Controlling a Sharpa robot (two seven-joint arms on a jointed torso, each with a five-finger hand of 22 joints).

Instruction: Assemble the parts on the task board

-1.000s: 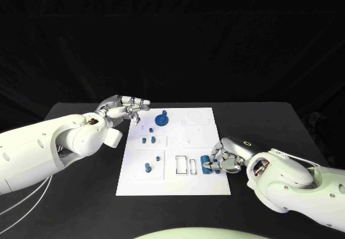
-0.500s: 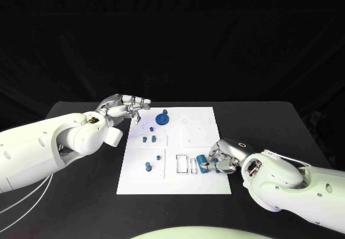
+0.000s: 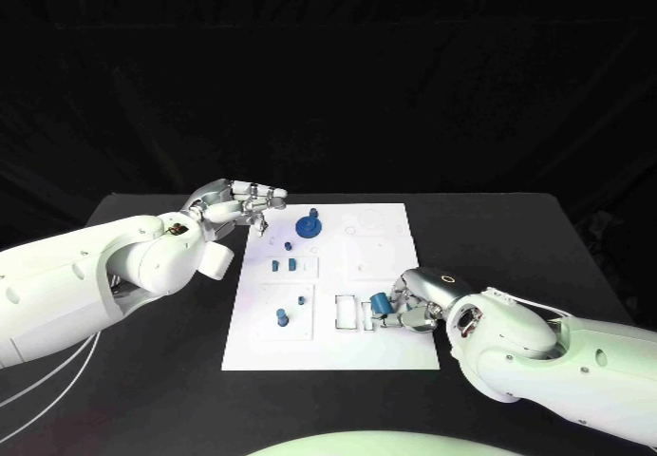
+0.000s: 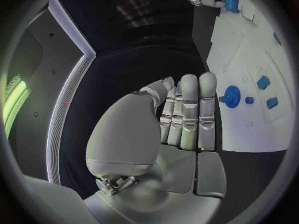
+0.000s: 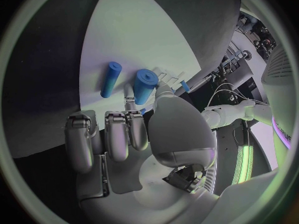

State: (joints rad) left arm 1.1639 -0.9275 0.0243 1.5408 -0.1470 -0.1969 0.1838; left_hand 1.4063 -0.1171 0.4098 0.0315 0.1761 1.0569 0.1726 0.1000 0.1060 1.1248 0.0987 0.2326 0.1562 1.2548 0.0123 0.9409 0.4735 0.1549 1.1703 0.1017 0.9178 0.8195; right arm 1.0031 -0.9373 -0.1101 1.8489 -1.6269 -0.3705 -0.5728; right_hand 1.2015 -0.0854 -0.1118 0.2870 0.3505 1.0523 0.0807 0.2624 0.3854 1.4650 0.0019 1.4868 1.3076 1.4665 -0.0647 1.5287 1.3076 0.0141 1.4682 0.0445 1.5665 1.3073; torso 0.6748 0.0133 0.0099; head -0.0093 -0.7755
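Note:
The white task board (image 3: 377, 252) lies in the middle of the black table. My right hand (image 3: 418, 304) hovers at the board's near right part and pinches a short blue cylinder (image 3: 380, 302) between thumb and a finger, just right of two rectangular slots (image 3: 353, 313). The right wrist view shows that cylinder (image 5: 143, 86) held at the fingertips, and a second blue cylinder (image 5: 111, 78) lying flat on the board beside it. My left hand (image 3: 237, 203) hangs at the board's far left corner, fingers curled together, holding nothing (image 4: 181, 114).
A blue gear (image 3: 309, 228) stands on the board's far part, close to my left hand. Small blue pieces (image 3: 282, 266) sit in the recesses on the board's left side, with others (image 3: 284, 317) nearer me. Black table surrounds the board.
My right hand has moved left toward the slots, carrying one blue cylinder with it. The left hand has stayed in place.

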